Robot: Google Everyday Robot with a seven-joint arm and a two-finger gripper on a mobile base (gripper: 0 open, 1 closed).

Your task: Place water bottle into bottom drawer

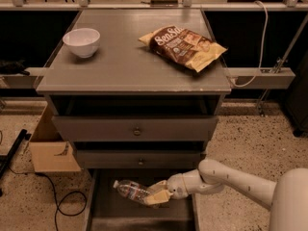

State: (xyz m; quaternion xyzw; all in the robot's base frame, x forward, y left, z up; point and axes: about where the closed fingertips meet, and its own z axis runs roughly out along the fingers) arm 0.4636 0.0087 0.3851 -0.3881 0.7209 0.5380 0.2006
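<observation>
Our gripper (160,196) pinches the water bottle (130,190) at its base end and holds it sideways, cap to the left, above the open bottom drawer (120,214), near the back edge. We should lower it close to the drawer floor, clear of the right wall, and only then let go so it doesn't roll.

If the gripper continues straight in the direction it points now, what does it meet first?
The gripper, over the bottom drawer, holds the water bottle and points toward the view's left. Going on, the bottle's cap would probably reach the drawer's wall there first; depth is unclear.
</observation>
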